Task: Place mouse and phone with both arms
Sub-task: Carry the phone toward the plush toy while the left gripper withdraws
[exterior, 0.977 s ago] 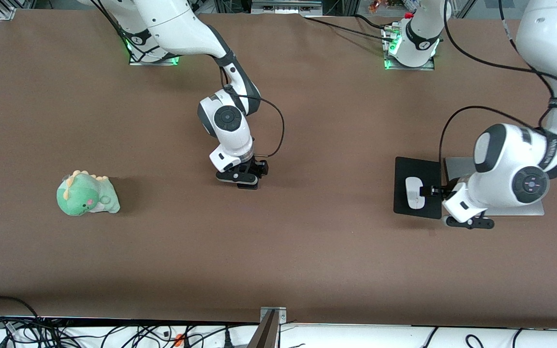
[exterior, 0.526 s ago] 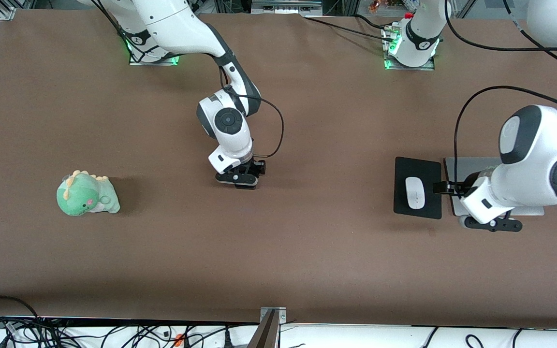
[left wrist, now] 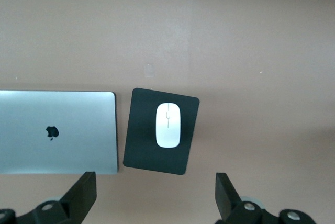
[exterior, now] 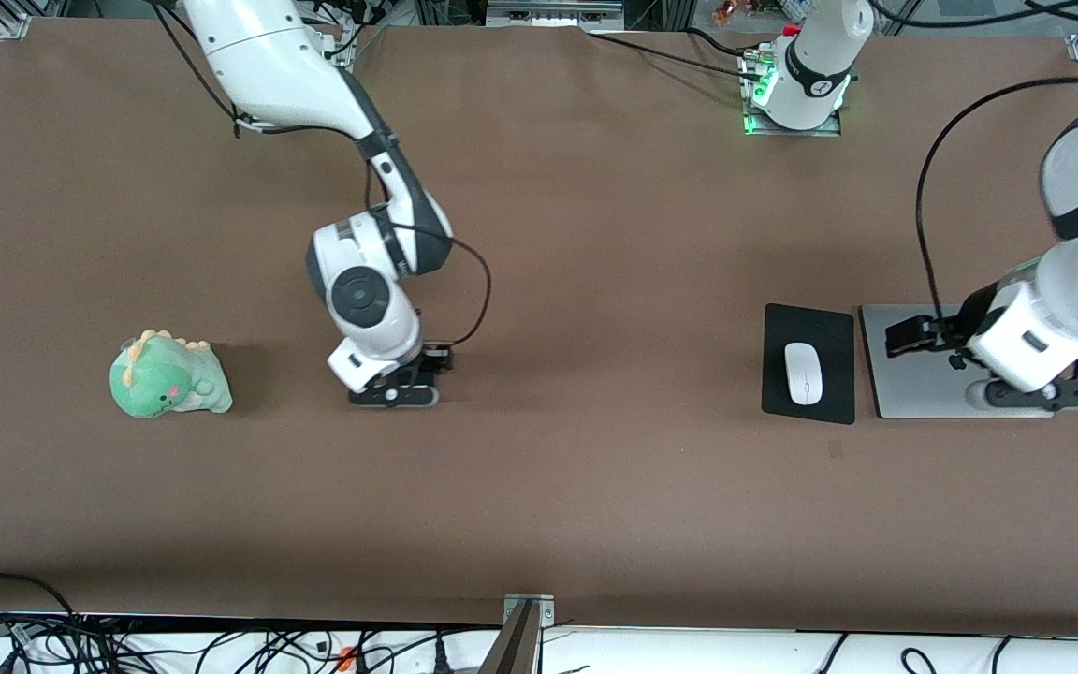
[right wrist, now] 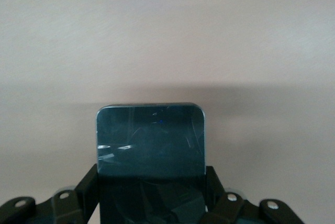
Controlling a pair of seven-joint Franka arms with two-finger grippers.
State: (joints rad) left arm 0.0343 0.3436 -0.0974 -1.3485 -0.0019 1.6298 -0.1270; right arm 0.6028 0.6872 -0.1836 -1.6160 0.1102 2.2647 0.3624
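Note:
The white mouse (exterior: 804, 373) lies on a black mouse pad (exterior: 808, 402) toward the left arm's end of the table. It also shows in the left wrist view (left wrist: 168, 124), on the pad (left wrist: 152, 153). My left gripper (exterior: 904, 337) is open and empty over the silver laptop (exterior: 913, 393), apart from the mouse; in the left wrist view the gripper (left wrist: 154, 200) frames bare table. My right gripper (exterior: 429, 365) is shut on the black phone (right wrist: 150, 137), its fingers (right wrist: 88, 187) clamping both long edges, over bare table beside the plush.
A green dinosaur plush (exterior: 167, 376) sits toward the right arm's end of the table. The closed laptop (left wrist: 57, 130) lies right beside the mouse pad. Brown table stretches between the plush and the pad.
My right arm has carried the phone toward the plush. My left gripper has drawn back from the mouse to over the laptop, leaving the mouse on the pad.

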